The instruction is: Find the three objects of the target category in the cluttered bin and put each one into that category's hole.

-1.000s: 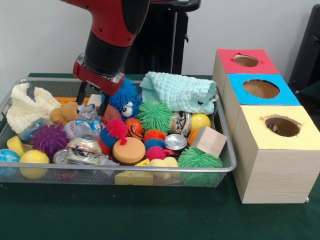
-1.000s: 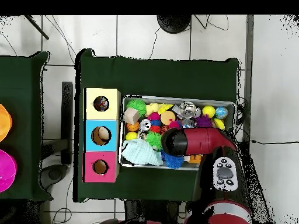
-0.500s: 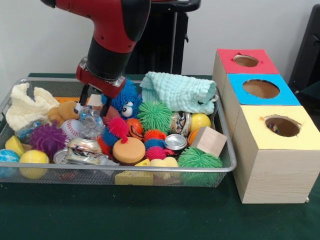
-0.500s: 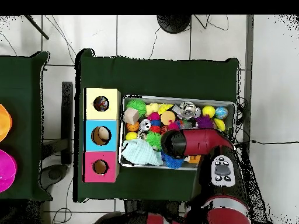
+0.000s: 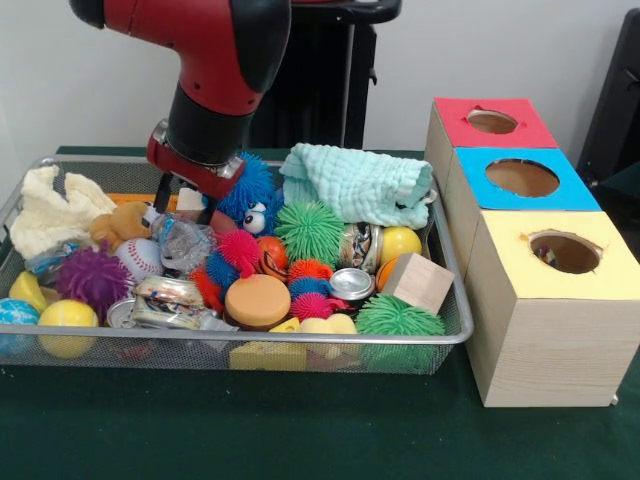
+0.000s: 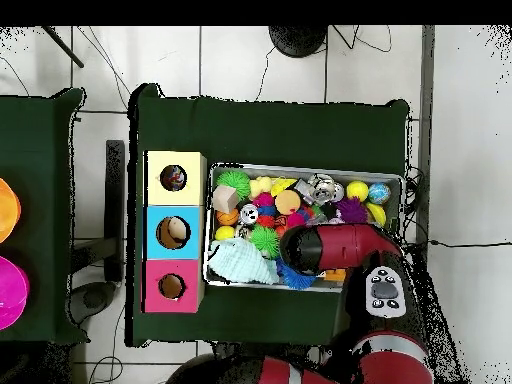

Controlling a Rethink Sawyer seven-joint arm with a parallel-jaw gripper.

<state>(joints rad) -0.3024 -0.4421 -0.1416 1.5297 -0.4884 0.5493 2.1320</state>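
I see the hole (image 5: 565, 251) as a ragged round cut in the yellow-topped box, nearest of three boxes just right of the bin (image 5: 452, 283). The bin is packed rim to rim; bare green cloth lies in front. My gripper (image 5: 180, 197) hangs over the bin's far left, fingers spread, straddling a crumpled clear bottle (image 5: 181, 240); I cannot tell whether they touch it.

Even, bright indoor light; soft shadows fall on the green table (image 5: 300, 430) beneath the bin (image 5: 440, 338). Small glints show on a crushed can (image 5: 352, 284).
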